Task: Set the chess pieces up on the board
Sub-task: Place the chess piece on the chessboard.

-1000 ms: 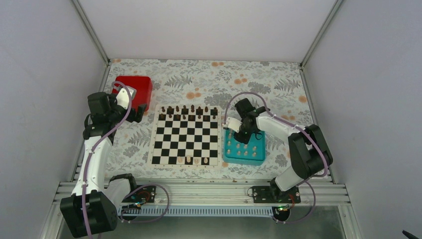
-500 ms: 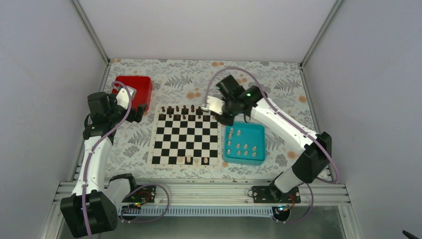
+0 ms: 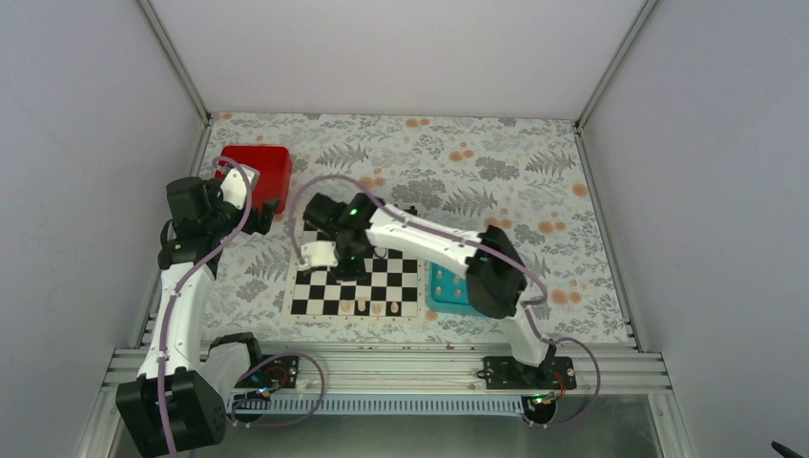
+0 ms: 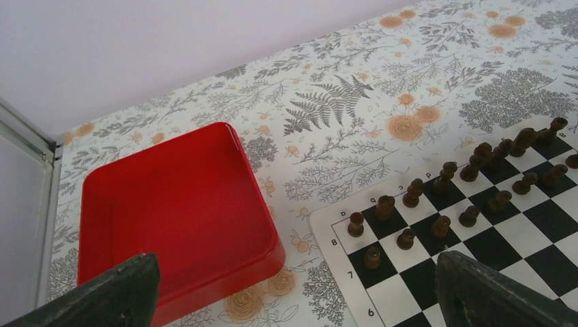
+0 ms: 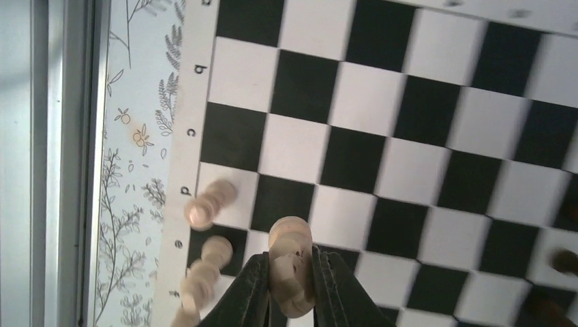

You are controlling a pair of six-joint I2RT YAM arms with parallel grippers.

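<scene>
Right gripper (image 5: 290, 286) is pinched shut on a pale chess piece (image 5: 291, 266), the two fingers squeezing it across its upper body. It hangs above the chessboard (image 5: 354, 88), just inside the lettered edge near the d and e marks. A few other pale pieces (image 5: 204, 208) stand on that edge row close by. The wrist view is blurred, so it is hard to say which piece it is; perhaps a pawn.

The piece looks like small turned wood: light, stiff, smooth and round, with a narrow foot. It would likely roll or tip if dropped at a slant. A hold across the body, as now, seems right, leaving the foot free to meet the square flat.

Left gripper (image 4: 294, 272) is spread wide and holds nothing. It hovers by the red tray (image 4: 170, 197), near the far corner where the dark pieces (image 4: 443, 178) fill their two rows.

A second ago the right arm was down over the blue tray (image 3: 444, 291). Half a second ago it was at the board's far right corner. Now it reaches across to the left half of the board. The left arm has not shifted.
</scene>
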